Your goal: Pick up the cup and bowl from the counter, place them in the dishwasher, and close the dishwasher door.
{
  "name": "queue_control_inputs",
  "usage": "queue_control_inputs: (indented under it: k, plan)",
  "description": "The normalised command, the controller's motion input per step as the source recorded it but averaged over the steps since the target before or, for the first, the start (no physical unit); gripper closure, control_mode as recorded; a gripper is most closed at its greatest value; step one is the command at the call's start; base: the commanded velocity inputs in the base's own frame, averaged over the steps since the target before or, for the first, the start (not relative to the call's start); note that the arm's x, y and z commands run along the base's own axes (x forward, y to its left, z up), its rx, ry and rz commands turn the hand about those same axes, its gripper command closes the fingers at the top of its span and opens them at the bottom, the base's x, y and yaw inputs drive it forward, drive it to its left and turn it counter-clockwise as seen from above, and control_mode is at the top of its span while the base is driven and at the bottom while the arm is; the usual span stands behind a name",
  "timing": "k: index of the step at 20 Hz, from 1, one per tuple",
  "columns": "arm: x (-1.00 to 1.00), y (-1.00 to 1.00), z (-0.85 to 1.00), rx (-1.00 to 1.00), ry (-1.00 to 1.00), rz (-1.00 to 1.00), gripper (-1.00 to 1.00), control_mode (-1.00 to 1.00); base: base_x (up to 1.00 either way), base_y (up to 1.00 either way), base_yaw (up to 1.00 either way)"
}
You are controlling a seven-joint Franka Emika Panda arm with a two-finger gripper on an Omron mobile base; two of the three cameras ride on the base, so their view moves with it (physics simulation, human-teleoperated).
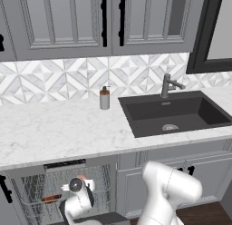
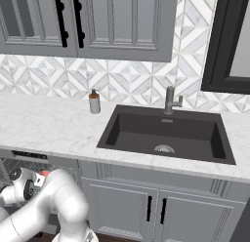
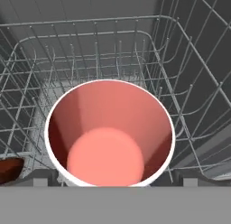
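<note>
The cup (image 3: pixel 110 135), white outside and red-pink inside, stands upright in the dishwasher's wire rack (image 3: pixel 180 83). My gripper (image 3: pixel 110 179) is right above it, open, with one dark fingertip (image 3: pixel 45 177) on each side of the rim. In the left base view the gripper (image 1: pixel 78 187) reaches low into the open dishwasher (image 1: pixel 65 165), and the cup's red (image 1: pixel 82 178) shows at the hand. The dark reddish-brown bowl (image 1: pixel 50 199) lies in the rack to the cup's left, seen at the frame edge as bowl (image 3: pixel 8 170). The dishwasher door (image 1: pixel 106 218) hangs open below. The counter (image 1: pixel 54 129) is bare of dishes.
A grey soap dispenser (image 1: pixel 104 98) stands at the back of the counter, left of the black sink (image 1: pixel 174 113) and its faucet (image 1: pixel 168 85). Grey panelled cabinets (image 1: pixel 136 188) flank the dishwasher. The rack's wire tines (image 3: pixel 117 56) rise behind the cup.
</note>
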Motion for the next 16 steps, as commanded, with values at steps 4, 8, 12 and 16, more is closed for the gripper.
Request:
queue_control_inputs:
  k: [4,8,12,16]
  plan:
    - [0.32,0.05,0.04,0.0,0.04,0.0,-1.0,-1.0,0.0,0.0,0.0]
    - [-0.42,0.03,0.24,0.0,0.04,0.0,-1.0,-1.0,0.0,0.0,0.0]
    - [-0.54,0.18,0.57,0.0,0.01,0.0,-1.0,-1.0,0.0,0.0,0.0]
    - [-0.41,0.3,0.37,0.0,0.06,0.0,-1.0,-1.0,0.0,0.0,0.0]
